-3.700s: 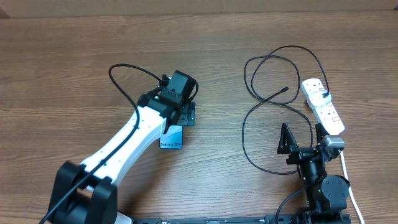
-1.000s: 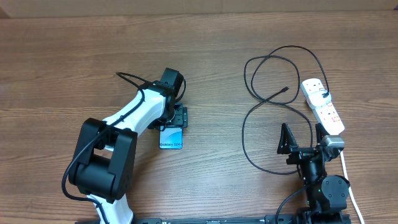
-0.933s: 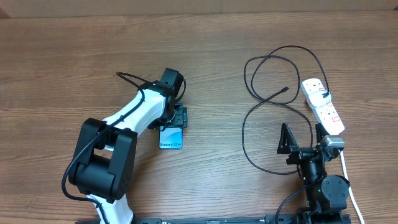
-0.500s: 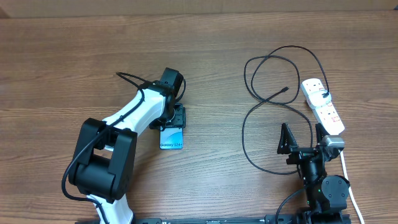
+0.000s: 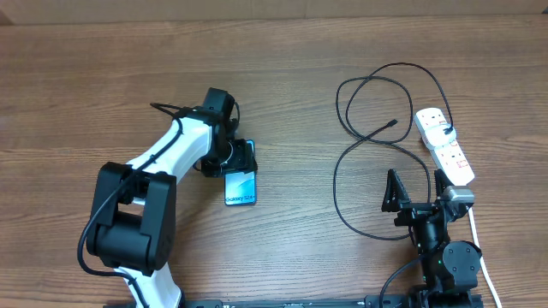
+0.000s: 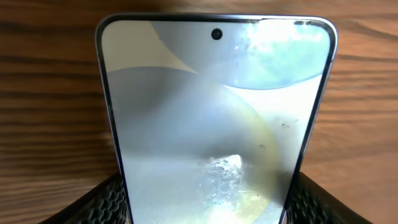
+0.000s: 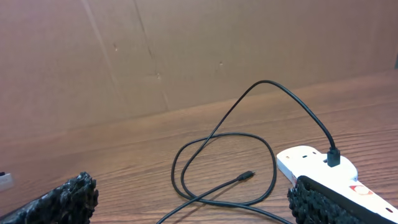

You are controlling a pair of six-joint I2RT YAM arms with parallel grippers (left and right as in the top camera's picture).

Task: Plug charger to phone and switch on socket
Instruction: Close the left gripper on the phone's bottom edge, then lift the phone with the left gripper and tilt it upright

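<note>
Noted phone (image 6: 211,124), well apart from socket (image 5: 445,145), pinched by its long edges in left gripper (image 6: 202,205); found right gripper (image 5: 413,190) near socket wide open and empty, charger (image 7: 334,159) tip loose beside socket; judged slim phone liable to slip or twist from that edge pinch.

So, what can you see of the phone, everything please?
The phone is a slim rectangle with a dark edge and rounded corners. It is level, screen up, on or just above the wooden table, left of the middle. From overhead the screen looks light blue with dark Galaxy S24 text; close up it is glossy and shows a small camera hole near the far end. The left claw holds it by its two long edges.
</note>
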